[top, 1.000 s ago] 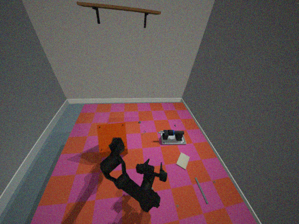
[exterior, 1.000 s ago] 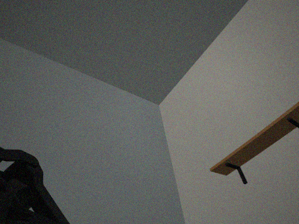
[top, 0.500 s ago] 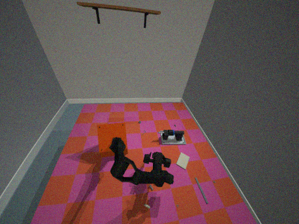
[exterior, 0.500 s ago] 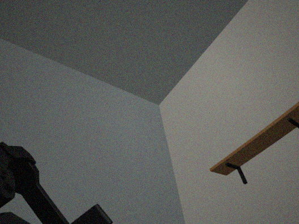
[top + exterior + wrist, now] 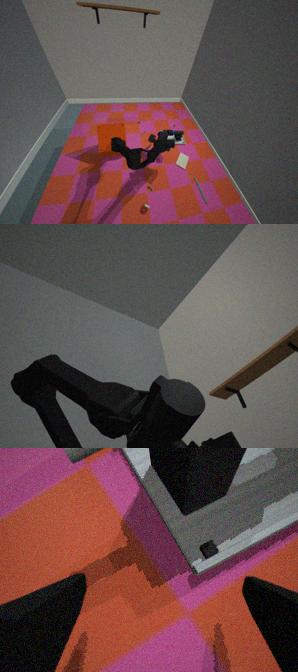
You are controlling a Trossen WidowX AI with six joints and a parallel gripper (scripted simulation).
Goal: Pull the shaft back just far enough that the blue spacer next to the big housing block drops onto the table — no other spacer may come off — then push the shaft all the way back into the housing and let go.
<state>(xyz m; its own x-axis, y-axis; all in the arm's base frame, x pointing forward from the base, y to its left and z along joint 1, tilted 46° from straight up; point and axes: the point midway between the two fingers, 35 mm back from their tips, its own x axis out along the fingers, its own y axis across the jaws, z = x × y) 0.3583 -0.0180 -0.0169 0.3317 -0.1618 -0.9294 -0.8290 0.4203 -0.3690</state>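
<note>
The blue spacer (image 5: 172, 132) shows as a thin blue band on the shaft line, beside the dark housing block (image 5: 179, 136). The assembly stands on a pale base plate (image 5: 182, 143) (image 5: 240, 523). In the wrist view, a dark block (image 5: 192, 478) rises from the plate, and a grey cylindrical end, apparently the shaft (image 5: 77, 453), shows at the top left edge. My gripper (image 5: 165, 582) is open with nothing between its fingers, which point down near the plate's corner. In the top view the arm hides the assembly's left part. The other spacers cannot be told apart.
An orange panel (image 5: 111, 131) lies left of the arm. A cream tile (image 5: 182, 160) and a long grey bar (image 5: 200, 190) lie in front of the assembly. A small cylinder (image 5: 145, 208) lies nearer the camera. A wooden shelf (image 5: 118, 8) (image 5: 259, 362) is on the wall.
</note>
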